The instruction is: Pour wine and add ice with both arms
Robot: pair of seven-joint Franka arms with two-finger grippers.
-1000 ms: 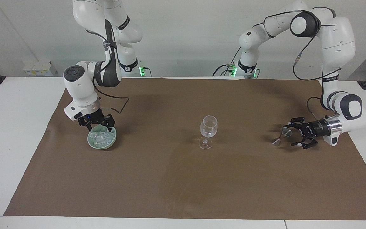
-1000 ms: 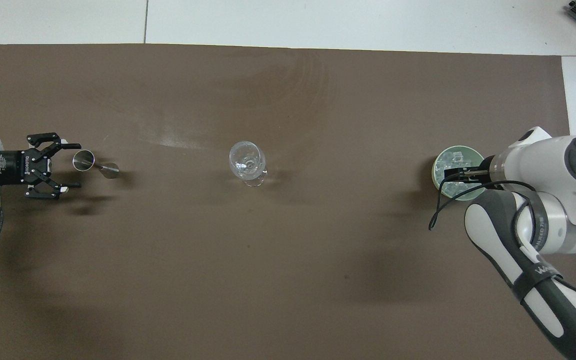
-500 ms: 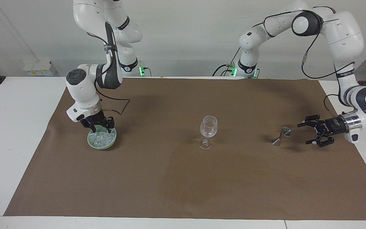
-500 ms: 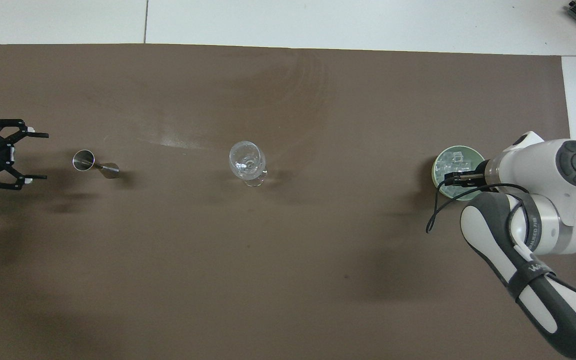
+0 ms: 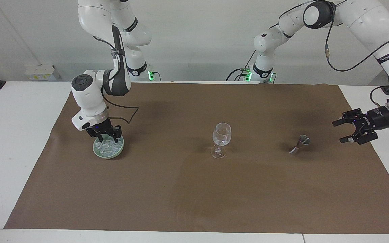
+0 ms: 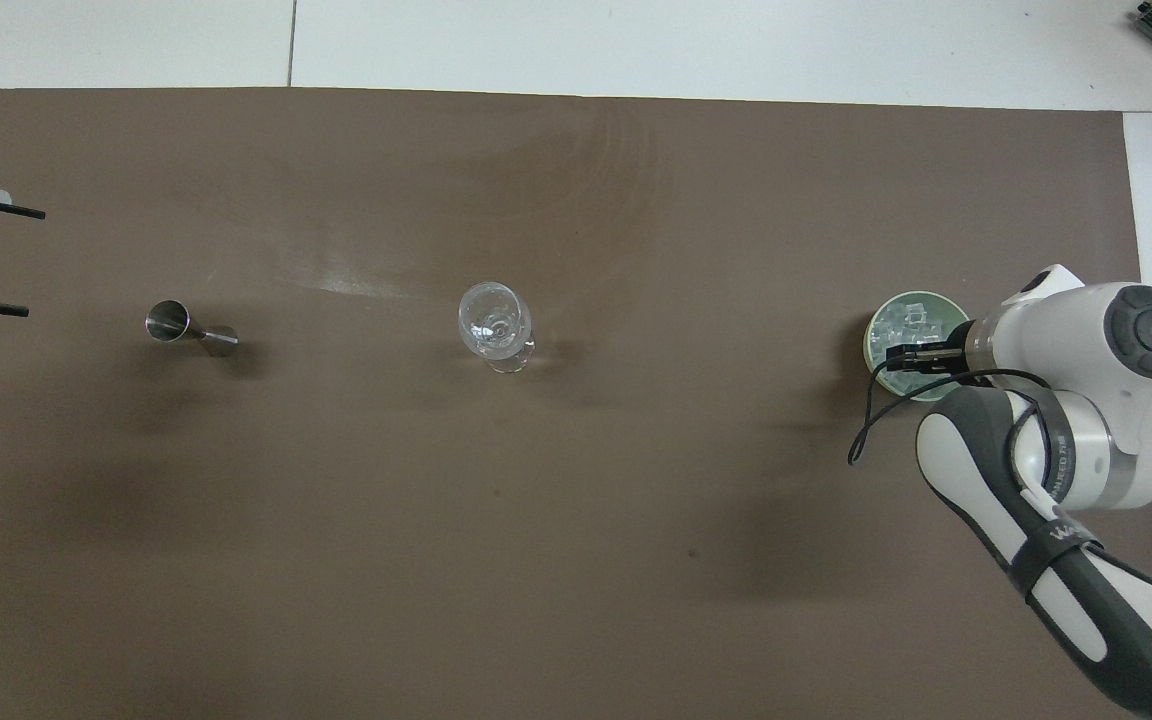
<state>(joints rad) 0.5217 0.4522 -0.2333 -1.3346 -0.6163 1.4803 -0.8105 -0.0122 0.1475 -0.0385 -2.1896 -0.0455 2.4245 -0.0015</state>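
Principal risk: the right pincer (image 5: pixel 352 131)... correction, the pincer at the ice is the right pincer (image 5: pixel 105 136); its fingers are down among the ice (image 5: pixel 108 146) in the pale green bowl (image 5: pixel 97 152), and a cube so small and glassy may slip out on lifting, or the bowl may be dragged. Whether it has clamped a cube I cannot tell. The left pincer (image 5: pixel 352 131) hangs spread wide and empty over the desk (image 5: pixel 12 135) edge, clear of the metal jigger (image 5: pixel 300 144). The wine glass (image 5: pixel 221 139) stands mid-desk, holding no ice.

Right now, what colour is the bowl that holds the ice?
Pale green; the bowl shows best in the facing view, with whitish clear ice heaped inside.
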